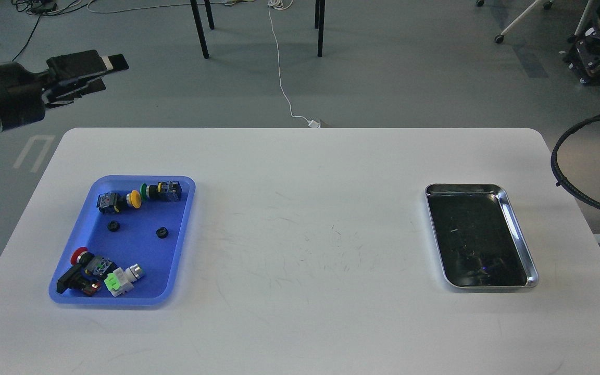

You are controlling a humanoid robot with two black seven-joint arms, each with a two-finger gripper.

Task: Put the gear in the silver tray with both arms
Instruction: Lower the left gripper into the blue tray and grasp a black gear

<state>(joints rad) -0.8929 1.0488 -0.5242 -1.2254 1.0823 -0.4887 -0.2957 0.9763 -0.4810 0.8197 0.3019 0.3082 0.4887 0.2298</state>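
Two small black gears (pixel 114 226) (pixel 162 232) lie in the middle of the blue tray (pixel 138 255) at the table's left. The silver tray (pixel 461 186) sits empty at the right, its dark bottom reflecting. My left gripper (pixel 89 75) is off the table, above the floor beyond the far left corner. It points right, is empty, and its two fingers stand apart. My right arm shows only at the top right edge. Its gripper (pixel 589 52) is small and dark, so its fingers cannot be told apart.
The blue tray also holds several push-button switches: yellow (pixel 134 198), green (pixel 145 191), red (pixel 78 256) and a green-white part (pixel 117 281). Black cable hoses (pixel 565 172) hang by the table's right edge. Chair legs and a white cable lie on the floor behind.
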